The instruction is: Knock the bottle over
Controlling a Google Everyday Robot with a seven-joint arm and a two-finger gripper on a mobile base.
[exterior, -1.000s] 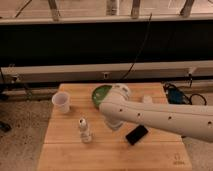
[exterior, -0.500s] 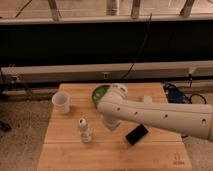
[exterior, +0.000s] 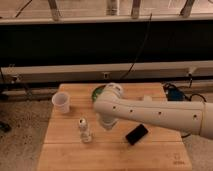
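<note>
The bottle, small and clear with a white cap, stands upright on the wooden table, left of centre. My white arm reaches in from the right. My gripper hangs below its end, just right of the bottle and a small gap away from it. The translucent white cup stands upright further back and to the left.
A flat black object lies on the table right of the gripper. A green item sits at the back edge, partly hidden by my arm. Blue and black things lie at the table's far right. A dark wall with cables runs behind.
My arm has moved a little to the left, bringing the gripper closer to the bottle. The bottle and the cup have not moved.
</note>
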